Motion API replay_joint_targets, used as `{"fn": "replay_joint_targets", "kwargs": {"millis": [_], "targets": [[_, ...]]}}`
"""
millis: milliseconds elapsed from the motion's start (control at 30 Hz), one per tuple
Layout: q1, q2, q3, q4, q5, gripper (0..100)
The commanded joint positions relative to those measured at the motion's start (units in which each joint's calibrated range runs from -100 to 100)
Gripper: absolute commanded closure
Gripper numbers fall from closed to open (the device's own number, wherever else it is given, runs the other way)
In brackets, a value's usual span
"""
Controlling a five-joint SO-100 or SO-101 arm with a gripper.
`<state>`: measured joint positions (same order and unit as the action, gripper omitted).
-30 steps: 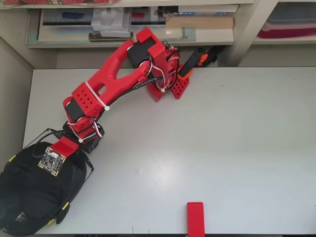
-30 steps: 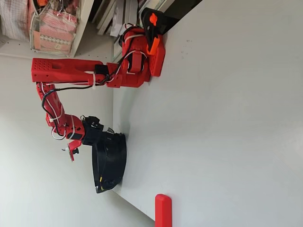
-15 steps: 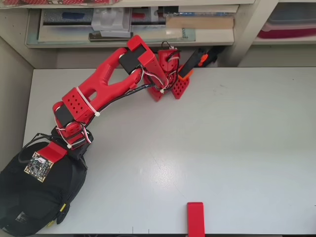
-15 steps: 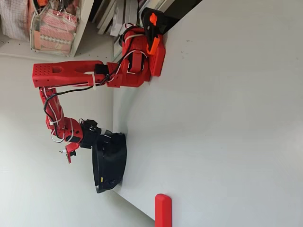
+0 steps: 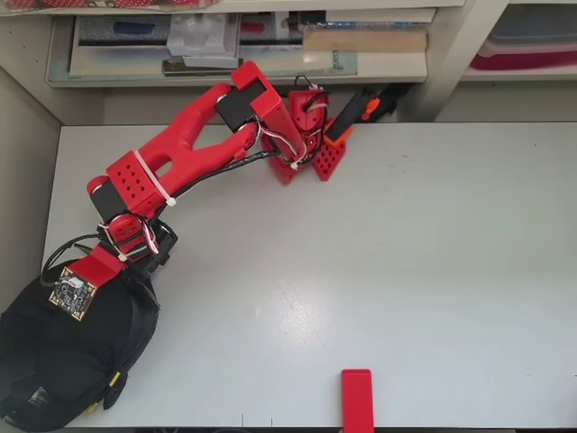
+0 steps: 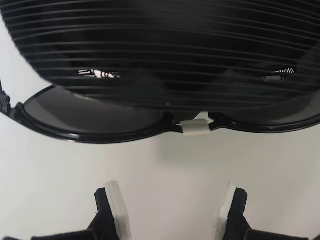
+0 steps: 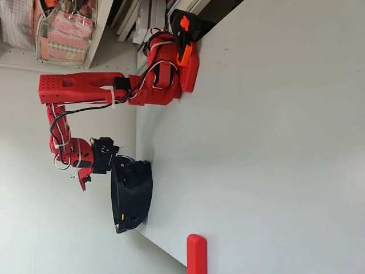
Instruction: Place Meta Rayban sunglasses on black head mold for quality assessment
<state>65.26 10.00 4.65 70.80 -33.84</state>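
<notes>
The black head mold (image 5: 54, 370) lies at the table's lower left corner in the overhead view, and its ridged surface (image 6: 165, 45) fills the top of the wrist view. The sunglasses (image 6: 95, 120) rest against it, both dark lenses showing, with white tape on the bridge. A yellow arm tip (image 5: 112, 385) shows on the mold's right side. My gripper (image 6: 170, 210) is open with nothing between its white pads (image 6: 118, 210), a short way back from the bridge. In the fixed view the gripper (image 7: 117, 162) hangs just beside the mold (image 7: 134, 197).
A red block (image 5: 357, 397) lies at the table's front edge. The arm's red base (image 5: 306, 135) is clamped at the back edge, with shelves of boxes behind it. The mold sits close to the table's left edge and the wall.
The arm has drawn back toward the top of the overhead view, so the gripper has moved off the head mold. The sunglasses stay on the mold.
</notes>
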Motion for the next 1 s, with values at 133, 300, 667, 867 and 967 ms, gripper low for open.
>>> {"fn": "replay_joint_targets", "kwargs": {"millis": [133,300,667,867,967], "targets": [[-1.25,-4.47,-6.65,-0.40,-1.88,19],[-2.40,-0.68,-13.11,-0.74,-1.49,19],[-2.49,4.89,-18.93,-0.31,-1.24,19],[-1.78,3.88,-19.11,0.21,-0.15,18],[-0.64,2.61,-19.48,0.29,2.47,18]]}}
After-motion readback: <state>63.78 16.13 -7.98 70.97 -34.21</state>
